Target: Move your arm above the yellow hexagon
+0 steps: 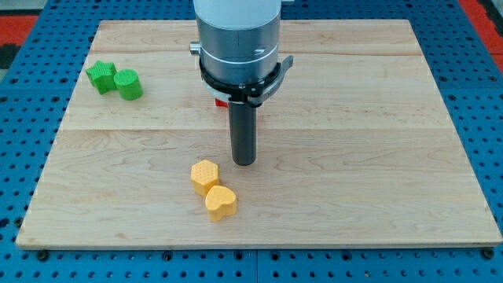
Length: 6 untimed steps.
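A yellow hexagon block (205, 175) lies on the wooden board (377, 157), below the middle. A yellow heart-shaped block (221, 203) touches it at its lower right. My tip (244, 161) rests on the board just to the upper right of the yellow hexagon, a small gap apart from it. The grey arm body (237, 47) rises above the rod at the view's top.
A green star-like block (100, 76) and a green round block (127, 84) sit together at the board's upper left. A red block (221, 100) is mostly hidden behind the arm. Blue pegboard (23, 94) surrounds the board.
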Tool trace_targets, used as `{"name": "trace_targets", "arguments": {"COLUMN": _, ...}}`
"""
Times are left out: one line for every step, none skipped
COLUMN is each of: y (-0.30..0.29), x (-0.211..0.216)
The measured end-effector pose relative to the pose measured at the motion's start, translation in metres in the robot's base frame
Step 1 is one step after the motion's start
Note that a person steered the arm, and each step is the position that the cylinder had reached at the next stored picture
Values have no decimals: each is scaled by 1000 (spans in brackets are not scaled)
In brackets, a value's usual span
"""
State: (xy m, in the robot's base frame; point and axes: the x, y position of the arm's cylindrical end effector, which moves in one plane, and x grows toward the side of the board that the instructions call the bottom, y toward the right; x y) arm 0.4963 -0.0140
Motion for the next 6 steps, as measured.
{"name": "trace_targets", "arguments": {"y": 0, "x": -12}}
{"name": "trace_targets", "arguments": {"y": 0, "x": -21}}
{"name": "trace_targets", "arguments": {"y": 0, "x": -25}}
{"name": "trace_targets", "arguments": {"y": 0, "x": -24}}
{"name": "trace_targets", "arguments": {"y": -5, "x": -24}}
{"name": "trace_targets", "arguments": {"y": -6, "x": -24}}
